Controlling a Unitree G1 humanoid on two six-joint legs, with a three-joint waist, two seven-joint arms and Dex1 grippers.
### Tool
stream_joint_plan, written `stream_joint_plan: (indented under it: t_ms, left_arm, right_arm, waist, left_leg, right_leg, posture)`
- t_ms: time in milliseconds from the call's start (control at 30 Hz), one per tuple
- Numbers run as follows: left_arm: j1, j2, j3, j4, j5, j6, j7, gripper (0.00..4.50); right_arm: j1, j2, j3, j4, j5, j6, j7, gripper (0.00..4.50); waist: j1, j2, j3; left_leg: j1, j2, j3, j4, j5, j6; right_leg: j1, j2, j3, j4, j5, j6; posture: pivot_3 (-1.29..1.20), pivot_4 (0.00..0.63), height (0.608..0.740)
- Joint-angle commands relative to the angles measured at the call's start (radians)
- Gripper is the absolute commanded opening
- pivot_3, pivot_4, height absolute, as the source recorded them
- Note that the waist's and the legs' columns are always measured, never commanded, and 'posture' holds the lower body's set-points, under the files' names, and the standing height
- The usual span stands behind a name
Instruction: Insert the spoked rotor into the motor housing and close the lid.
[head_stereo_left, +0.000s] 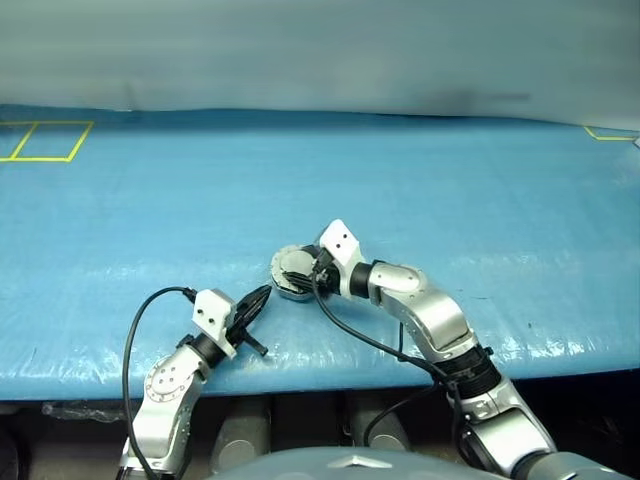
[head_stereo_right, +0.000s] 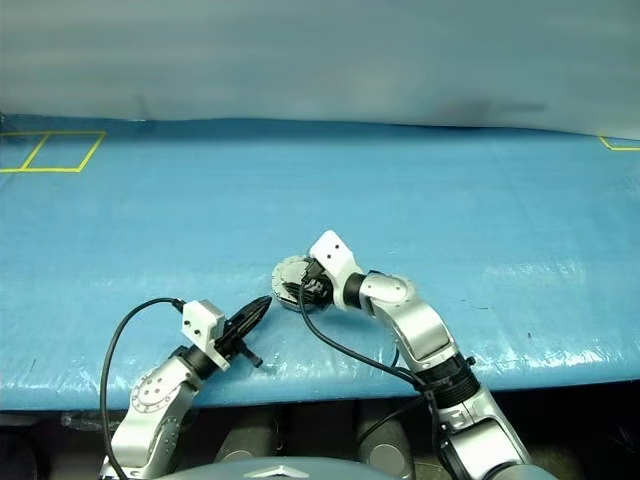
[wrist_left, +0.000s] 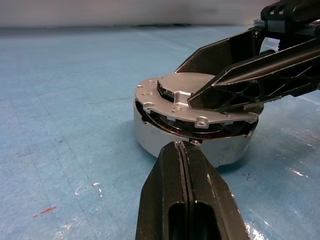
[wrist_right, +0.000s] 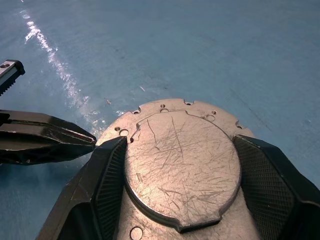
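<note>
1. Closest to the head camera, the left gripper (head_stereo_left: 256, 300) sits low near the front edge of the blue table (head_stereo_left: 450, 180), its two black fingers (wrist_left: 182, 190) pressed together with nothing between them. Its tip points at the near side of the motor housing (wrist_left: 150, 137), just beside it; I cannot tell whether it touches.
2. Just beyond, the right gripper (wrist_right: 175, 165) reaches in from the right, angled slightly downward. Its fingers (wrist_right: 107, 175) stand on either side of the raised centre of the lid (wrist_right: 180, 160), partly open and close against that raised part; a firm grip is not certain.
3. That lid lies tilted over the housing, not fully seated: a gap shows on the near side, with brown windings visible through it.
4. Whether the spoked rotor is already inside is hidden by the lid.
5. Judging by the look, housing and lid are rigid, scratched bare metal, fairly heavy for their size and smooth, so pads could slip on the flat face.
6. Holding the raised centre by its edges seems the safest purchase; pressing down evenly should seat it.
</note>
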Motion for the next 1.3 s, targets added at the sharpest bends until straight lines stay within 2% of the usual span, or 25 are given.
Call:
stream_joint_plan:
  t_ms: [33, 467, 867, 1300]
  left_arm:
    - [0.010, 0.000, 0.003, -0.004, -0.018, -0.041, -0.005, 0.00]
    - [0.008, 0.005, -0.017, 0.001, -0.038, -0.050, -0.029, 0.00]
    - [0.002, 0.004, -0.017, -0.003, -0.042, -0.043, -0.027, 0.00]
    - [-0.013, 0.007, -0.026, 0.011, -0.045, -0.036, -0.036, 0.00]
  right_arm:
    - [-0.008, 0.019, 0.015, -0.073, -0.004, 0.008, -0.015, 3.03]
    - [-0.052, -0.052, 0.011, 0.019, -0.030, -0.071, 0.080, 3.03]
    - [-0.037, -0.008, 0.047, 0.039, -0.063, -0.059, 0.051, 3.03]
    - [-0.084, -0.064, 0.018, 0.070, -0.045, -0.055, 0.147, 3.03]
  waist:
    - [0.000, 0.000, 0.000]
    - [0.000, 0.000, 0.000]
    - [-0.001, 0.000, 0.000]
    - [0.001, 0.002, -0.001]
  left_leg:
    - [0.000, 0.000, 0.000, 0.000, 0.000, 0.000]
    - [0.000, 0.000, 0.000, -0.001, 0.000, 0.000]
    - [0.000, 0.000, 0.000, -0.001, 0.000, 0.000]
    - [0.000, 0.000, 0.000, -0.001, 0.000, 0.000]
  right_leg:
    - [0.000, 0.000, 0.000, 0.000, 0.000, 0.000]
    - [0.000, 0.000, 0.000, -0.001, 0.000, 0.000]
    - [0.000, 0.000, 0.000, 0.000, 0.000, 0.000]
    - [0.000, 0.000, 0.000, -0.001, 0.000, 0.000]
  posture:
    - [0.00, 0.150, 0.740]
    - [0.00, 0.150, 0.740]
    - [0.00, 0.150, 0.740]
    - [0.00, 0.150, 0.740]
